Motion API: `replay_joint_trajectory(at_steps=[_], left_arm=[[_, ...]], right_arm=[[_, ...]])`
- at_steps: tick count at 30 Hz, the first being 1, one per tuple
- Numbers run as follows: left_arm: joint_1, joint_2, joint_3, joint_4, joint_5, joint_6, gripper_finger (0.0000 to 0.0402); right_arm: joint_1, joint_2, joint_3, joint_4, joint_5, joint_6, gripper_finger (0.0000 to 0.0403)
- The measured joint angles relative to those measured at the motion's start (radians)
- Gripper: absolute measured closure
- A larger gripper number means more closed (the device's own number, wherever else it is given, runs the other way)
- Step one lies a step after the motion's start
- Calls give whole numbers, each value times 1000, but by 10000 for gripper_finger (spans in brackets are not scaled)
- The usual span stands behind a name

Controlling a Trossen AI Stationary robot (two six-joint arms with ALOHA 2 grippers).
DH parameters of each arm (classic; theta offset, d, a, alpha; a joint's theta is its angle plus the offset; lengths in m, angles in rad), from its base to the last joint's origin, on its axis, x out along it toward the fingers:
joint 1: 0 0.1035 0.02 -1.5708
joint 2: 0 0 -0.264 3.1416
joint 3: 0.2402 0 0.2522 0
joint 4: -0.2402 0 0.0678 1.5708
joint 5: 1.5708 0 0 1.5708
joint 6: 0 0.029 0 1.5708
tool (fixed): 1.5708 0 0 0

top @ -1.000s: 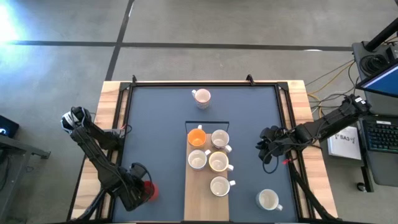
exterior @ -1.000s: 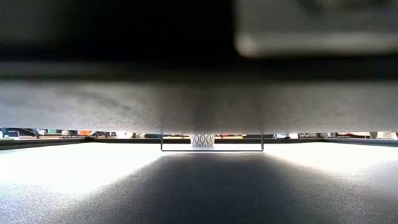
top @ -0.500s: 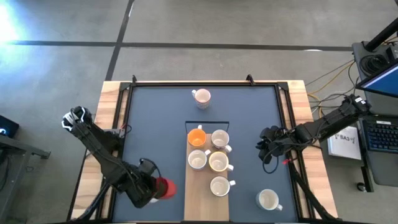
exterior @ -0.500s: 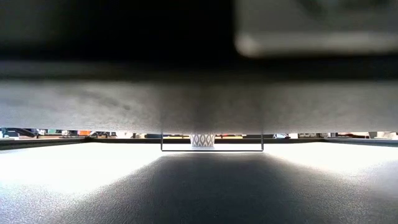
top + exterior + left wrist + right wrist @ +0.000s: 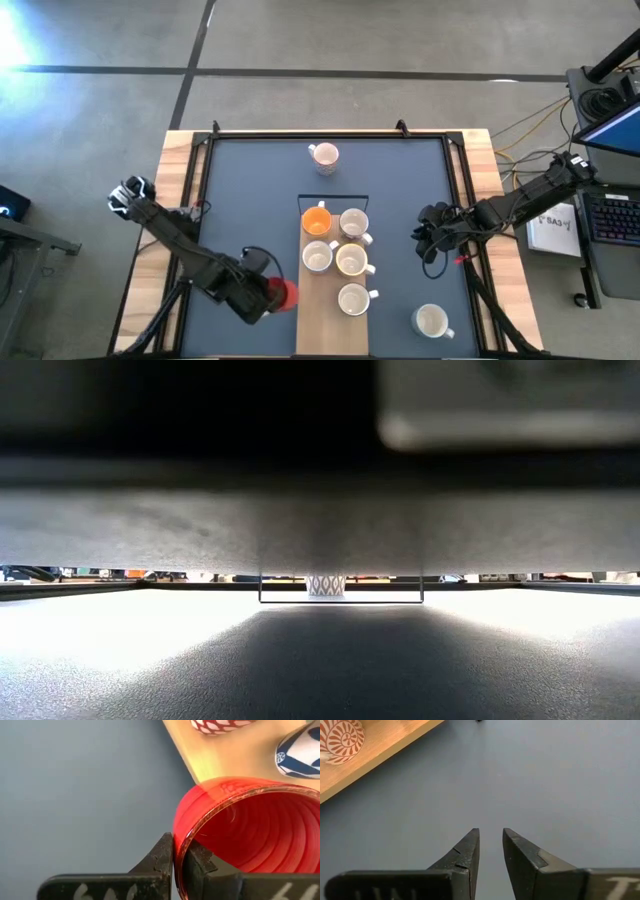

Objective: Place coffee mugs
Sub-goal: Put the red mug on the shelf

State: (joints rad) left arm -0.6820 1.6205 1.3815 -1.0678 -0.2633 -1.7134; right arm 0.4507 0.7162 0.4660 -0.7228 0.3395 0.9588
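A red mug (image 5: pixel 284 293) hangs at my left gripper (image 5: pixel 177 846), which is shut on it, just left of the wooden board (image 5: pixel 333 335). On the board stand an orange mug (image 5: pixel 316 219) and several white mugs, among them one (image 5: pixel 352 298) at the near end. One white mug (image 5: pixel 323 156) rests on the dark mat at the far side and shows in the low view as a patterned mug (image 5: pixel 326 585). Another (image 5: pixel 430 321) sits near the front right. My right gripper (image 5: pixel 428 240) waits open over the mat at the right, with nothing between its fingers (image 5: pixel 470 845). My left gripper pinches the red mug's rim (image 5: pixel 184 840), with one finger outside the wall (image 5: pixel 162 857) and the other inside the cup (image 5: pixel 197 862). The fingers come from above, slanting down. The mug's mouth is turned up toward the wrist, and the mug hangs over the mat beside the board's left edge.
The dark mat (image 5: pixel 250 200) is bare on its left half and between the board and my right gripper. A raised frame (image 5: pixel 330 133) runs round the mat. A desk with a keyboard (image 5: pixel 612 215) stands beyond the table's right edge.
My left gripper has carried the red mug from the table's near left toward the right and a little up. It has come to the left edge of the wooden board and has stayed shut on the mug.
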Motion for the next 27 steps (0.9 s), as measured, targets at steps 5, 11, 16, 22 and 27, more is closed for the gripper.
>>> replay_joint_trajectory(at_steps=[5, 11, 16, 22, 27], left_arm=[[34, 55, 38, -3, 14, 65, 399], [76, 109, 88, 4, 42, 145, 399], [100, 145, 113, 4, 64, 187, 399], [116, 167, 147, 52, 66, 214, 398], [132, 177, 158, 57, 63, 210, 397]], right_arm=[[0, 0, 0, 0, 0, 0, 329], [0, 0, 0, 0, 0, 1, 321], [0, 0, 0, 0, 0, 0, 320], [0, 0, 0, 3, 0, 2, 328], [0, 0, 0, 3, 0, 1, 329]])
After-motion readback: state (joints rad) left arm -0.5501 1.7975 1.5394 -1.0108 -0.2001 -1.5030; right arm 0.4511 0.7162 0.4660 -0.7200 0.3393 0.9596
